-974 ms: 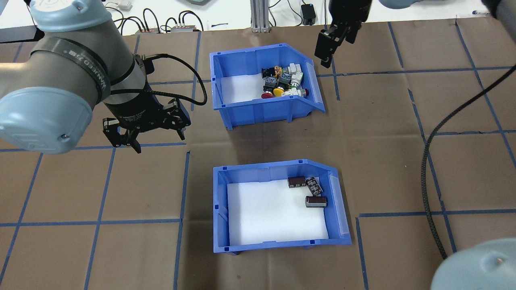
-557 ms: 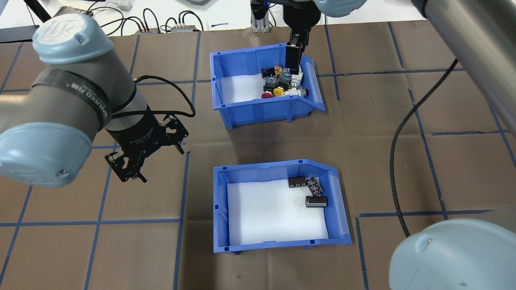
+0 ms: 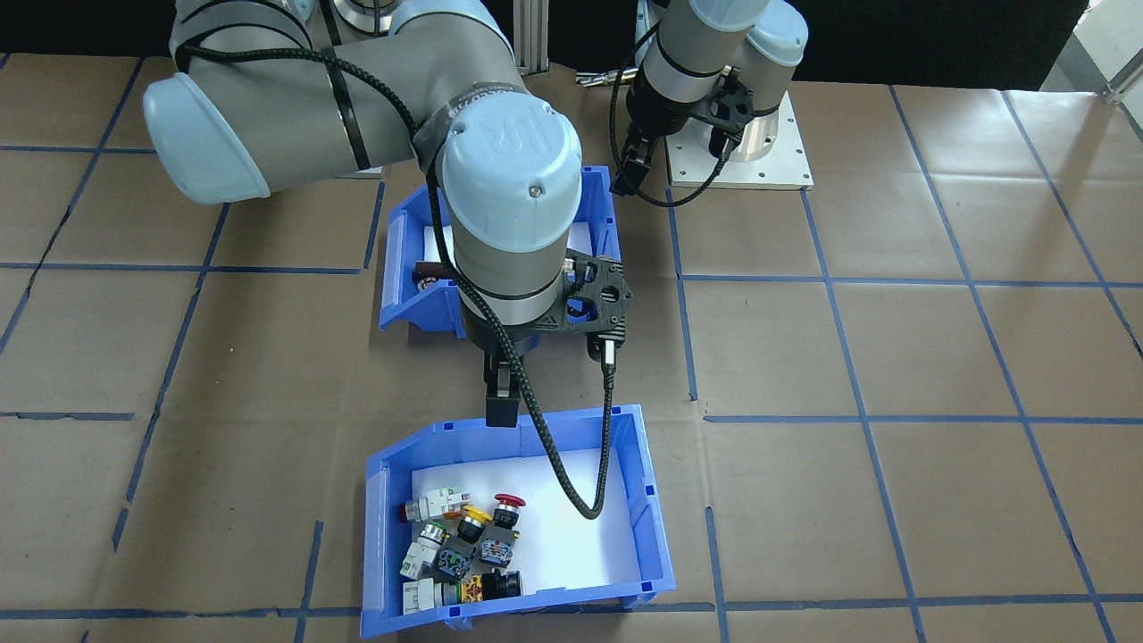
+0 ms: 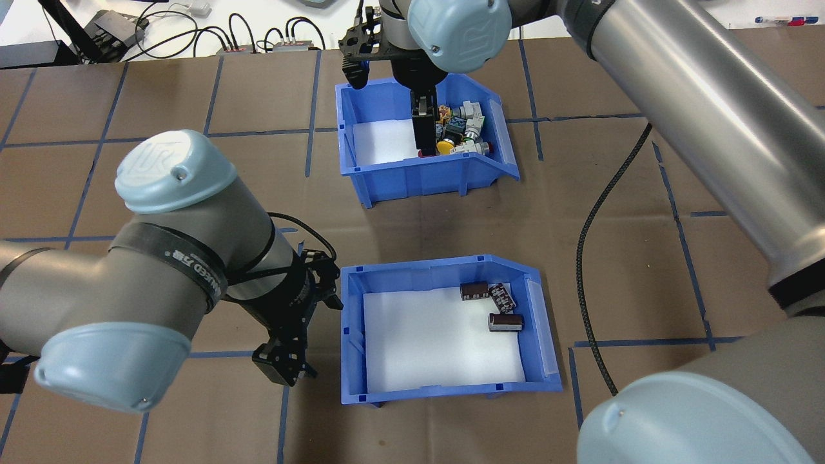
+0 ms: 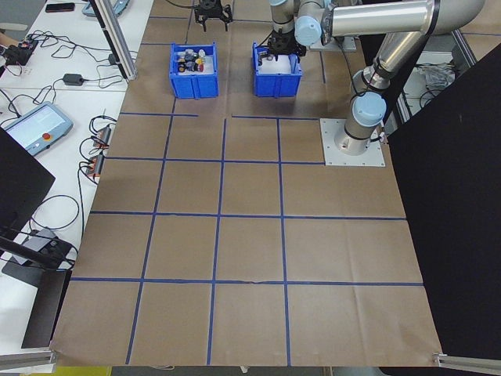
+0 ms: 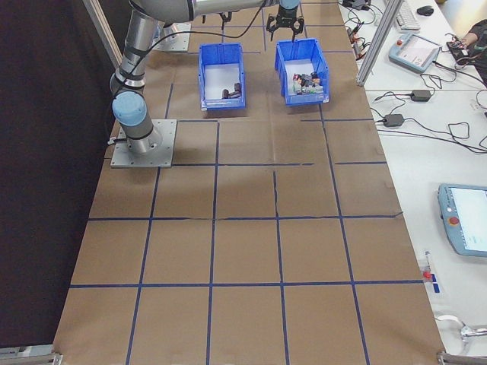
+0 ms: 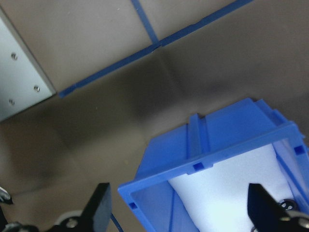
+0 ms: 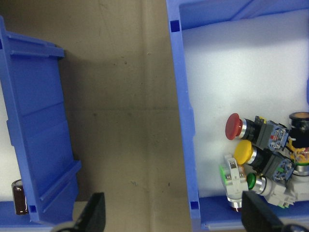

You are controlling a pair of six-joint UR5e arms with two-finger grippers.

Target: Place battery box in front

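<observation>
1. The counter [image 4: 612, 193] is covered in brown paper marked into squares with blue tape

2. The battery box [image 4: 361, 348], a blue plastic open-top bin with a white liner and a sloped cut-away end, sits on the half of the counter nearer my base

3. Three dark brown-black cylindrical cells [image 4: 493, 303] lie close together in the battery box's corner near its cut-away end

4. A second, identical blue plastic bin [image 4: 399, 174] sits farther from my base, well apart from the battery box, with bare counter between them

5. Colourful push-button switches [image 4: 459, 129], red, yellow and green among them, are heaped at the cut-away end of that farther bin

6. My left pincer [image 4: 287, 361] hangs just beside the battery box's tall closed end, outside the bin; its wrist view shows the two fingers spread wide, released, with the bin's end wall between them and nothing gripped

7. My right pincer [image 4: 423, 132] hangs over the near wall of the farther bin, next to the switches; its wrist view shows the fingers spread wide, released, straddling that blue wall and holding nothing
</observation>
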